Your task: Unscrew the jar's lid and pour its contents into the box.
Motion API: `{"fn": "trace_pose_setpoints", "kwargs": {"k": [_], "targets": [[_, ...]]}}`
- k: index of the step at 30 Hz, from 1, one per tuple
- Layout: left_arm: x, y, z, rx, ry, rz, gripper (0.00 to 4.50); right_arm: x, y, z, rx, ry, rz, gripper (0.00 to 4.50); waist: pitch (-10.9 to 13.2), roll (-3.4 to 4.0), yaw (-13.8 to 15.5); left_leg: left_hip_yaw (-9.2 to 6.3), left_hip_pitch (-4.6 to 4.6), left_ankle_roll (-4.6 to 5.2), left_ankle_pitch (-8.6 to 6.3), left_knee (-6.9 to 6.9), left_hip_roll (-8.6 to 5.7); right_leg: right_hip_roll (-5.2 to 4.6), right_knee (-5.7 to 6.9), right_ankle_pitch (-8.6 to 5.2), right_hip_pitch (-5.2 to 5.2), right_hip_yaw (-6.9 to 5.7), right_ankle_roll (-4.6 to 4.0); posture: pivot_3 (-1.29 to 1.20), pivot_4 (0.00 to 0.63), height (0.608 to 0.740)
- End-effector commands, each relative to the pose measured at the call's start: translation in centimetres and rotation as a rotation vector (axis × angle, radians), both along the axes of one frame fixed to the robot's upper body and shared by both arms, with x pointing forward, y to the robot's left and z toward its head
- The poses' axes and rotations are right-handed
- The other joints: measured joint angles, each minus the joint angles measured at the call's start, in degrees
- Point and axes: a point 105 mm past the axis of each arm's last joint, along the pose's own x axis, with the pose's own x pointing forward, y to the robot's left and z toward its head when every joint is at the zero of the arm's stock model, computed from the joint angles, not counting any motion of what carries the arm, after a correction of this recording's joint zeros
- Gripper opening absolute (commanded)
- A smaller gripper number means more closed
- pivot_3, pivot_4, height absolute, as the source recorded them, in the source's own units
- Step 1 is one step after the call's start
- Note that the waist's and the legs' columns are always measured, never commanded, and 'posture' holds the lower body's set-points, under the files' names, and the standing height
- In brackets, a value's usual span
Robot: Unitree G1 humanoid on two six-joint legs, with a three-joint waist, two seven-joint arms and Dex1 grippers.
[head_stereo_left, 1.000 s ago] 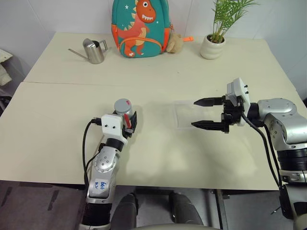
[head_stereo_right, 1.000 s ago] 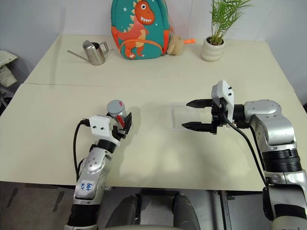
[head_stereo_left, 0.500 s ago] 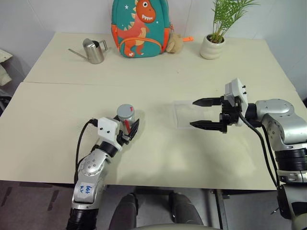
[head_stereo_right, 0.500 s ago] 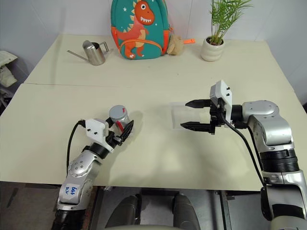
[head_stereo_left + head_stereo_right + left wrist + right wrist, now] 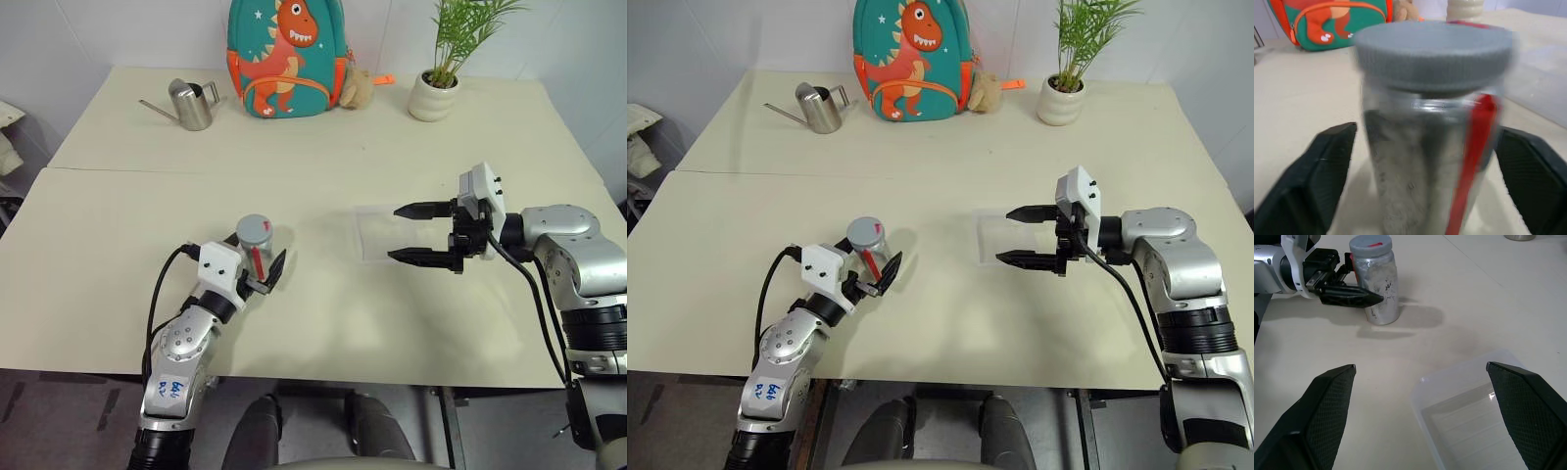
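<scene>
**L gripper lets go of jar, jar stands on table**

Since a sec ago the left gripper [image 5: 266,281] has shifted a little at the same height and its fingers have spread; before, they clamped the jar [image 5: 256,247], now they sit either side of it w/ a gap showing in the left wrist view. The right gripper hasn't shifted.

Table [image 5: 118,235]: big, pale, mostly bare at the near half; clutter (backpack [image 5: 286,57], plant pot [image 5: 433,96], watering can [image 5: 192,105]) all at the far edge, well apart from the work area. Box [image 5: 377,235]: clear, flat on the table betw. jar and right arm, right gripper [image 5: 409,233] hovering over its near side, fingers wide apart, empty. Jar: upright, just left of centre, lid [image 5: 254,226] on, red mark up.

Step in hand, my read: regrip for unscrewing. L should pinch the body low and firm, R come across from above onto the lid. Plenty of open room betw. jar and box; the near table edge is close to the L arm, so keep the jar inboard.
</scene>
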Motion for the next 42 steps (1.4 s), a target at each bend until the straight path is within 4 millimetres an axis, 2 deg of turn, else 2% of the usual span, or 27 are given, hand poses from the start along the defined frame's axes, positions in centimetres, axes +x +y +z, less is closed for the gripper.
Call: {"fn": "trace_pose_setpoints", "kwargs": {"k": [1, 9, 18, 33, 37, 42], "targets": [[-0.2, 0.1, 0.6, 0.008, -0.036, 0.007, 4.48, -0.1, 0.1, 0.9, 0.001, -0.043, 0.007, 4.5, 0.0, 0.0, 0.0, 0.0, 0.0, 0.0, 0.0, 0.0, 0.0, 0.0, 0.0, 0.0, 0.0, 0.0, 0.0, 0.0, 0.15, 0.74], [-1.0, 0.3, 1.1, 0.002, -0.059, 0.043, 4.48, 0.0, 0.0, 0.9, 0.0, -0.045, 0.008, 4.5, 0.0, 0.0, -0.01, 0.0, 0.0, 0.0, 0.0, -0.01, 0.0, 0.0, -0.01, 0.0, 0.0, 0.0, 0.0, 0.0, 0.15, 0.74], [-3.2, -0.9, 0.9, 0.004, -0.064, 0.114, 4.48, 0.0, 0.0, 1.2, -0.007, -0.053, 0.015, 4.5, 0.0, 0.0, 0.03, 0.02, -0.01, 0.0, -0.03, -0.01, 0.0, -0.01, -0.07, 0.0, 0.01, 0.04, 0.0, 0.0, 0.15, 0.74], [-1.1, -0.8, 1.5, 0.061, -0.1, 0.335, 4.48, 0.5, 0.4, 1.7, -0.02, -0.055, 0.043, 4.5, 0.0, 0.0, 0.07, 0.02, -0.03, 0.01, -0.03, -0.01, -0.01, -0.01, -0.09, 0.0, 0.01, 0.02, 0.0, 0.0, 0.15, 0.74], [-0.9, -1.8, 1.4, 0.05, -0.096, 0.323, 4.48, 0.5, 0.4, 1.8, -0.024, -0.055, 0.043, 4.5, 0.0, 0.0, 0.08, 0.02, -0.03, 0.01, -0.04, -0.01, -0.01, -0.01, -0.09, 0.0, 0.0, 0.02, 0.0, 0.0, 0.15, 0.74], [-0.7, -2.1, 1.3, 0.018, -0.086, 0.337, 4.48, 0.5, 0.3, 1.9, -0.03, -0.056, 0.042, 4.5, 0.0, 0.0, 0.07, 0.02, -0.03, 0.01, -0.04, -0.01, -0.01, -0.01, -0.08, 0.0, 0.0, 0.02, 0.0, 0.0, 0.15, 0.74]]}}
